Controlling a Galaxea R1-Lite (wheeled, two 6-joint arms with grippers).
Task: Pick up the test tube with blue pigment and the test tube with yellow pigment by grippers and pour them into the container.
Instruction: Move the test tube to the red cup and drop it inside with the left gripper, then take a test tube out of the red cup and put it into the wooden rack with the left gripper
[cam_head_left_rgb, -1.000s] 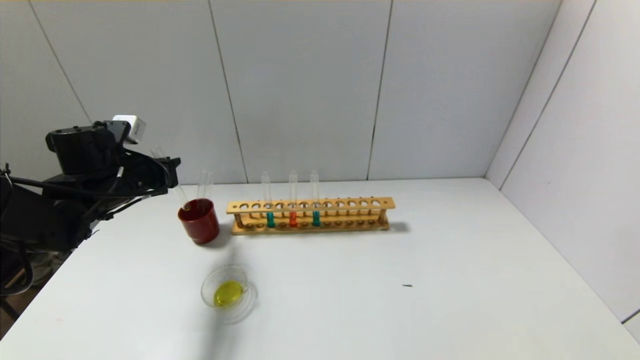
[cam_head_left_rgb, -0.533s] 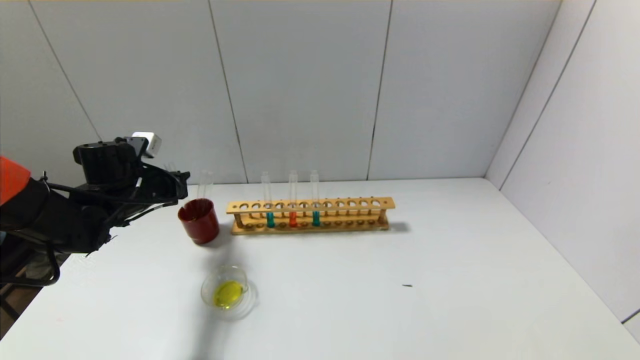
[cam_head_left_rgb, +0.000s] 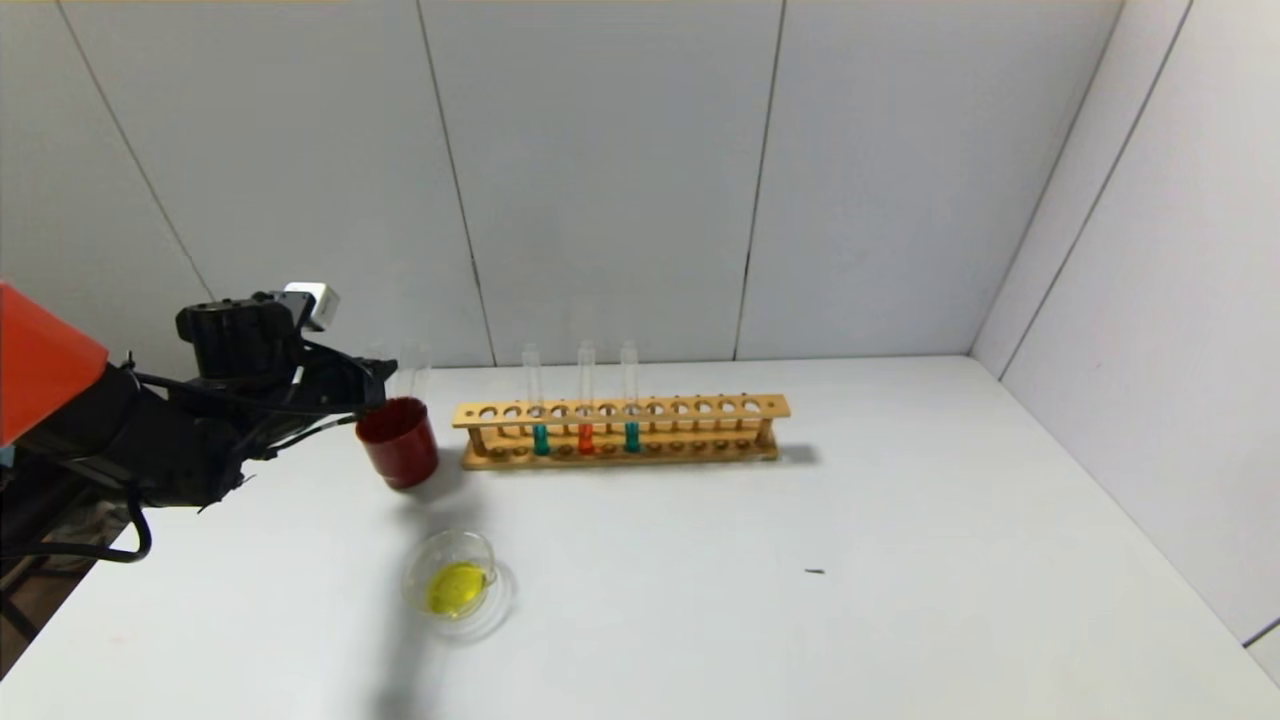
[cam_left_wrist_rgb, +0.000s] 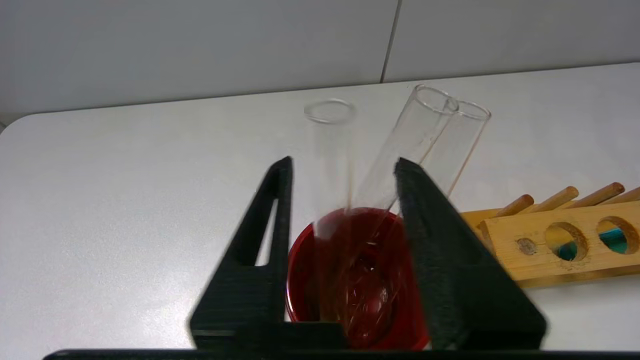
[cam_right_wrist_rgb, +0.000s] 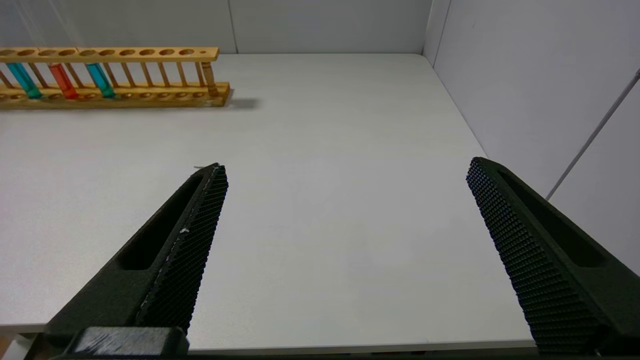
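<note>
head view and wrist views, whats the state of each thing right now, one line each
left gripper: open, at the red cup, an empty tube between its fingers
right gripper: open, empty, above bare table
red cup: upright, holds three empty tubes
glass dish: upright, yellow liquid inside
wooden rack: standing, three tubes in it
left teal tube: upright in rack
orange tube: upright in rack
right teal tube: upright in rack

Rack (cam_head_left_rgb: 621, 430): unvarnished pale wood, matt, with dowel rods. Tubes (cam_left_wrist_rgb: 425, 145): clear smooth glass, glossy. Cup (cam_left_wrist_rgb: 357, 280), below the left gripper (cam_left_wrist_rgb: 345, 170) fingers: dark red, glossy. Dish (cam_head_left_rgb: 455, 585): clear glass. Table (cam_right_wrist_rgb: 320, 200): white, smooth, matt. Right gripper (cam_right_wrist_rgb: 345, 175) fingers (cam_right_wrist_rgb: 195, 250): black, matt, with finely knurled pads. Wall (cam_head_left_rgb: 600, 180): grey, smooth panels.
</note>
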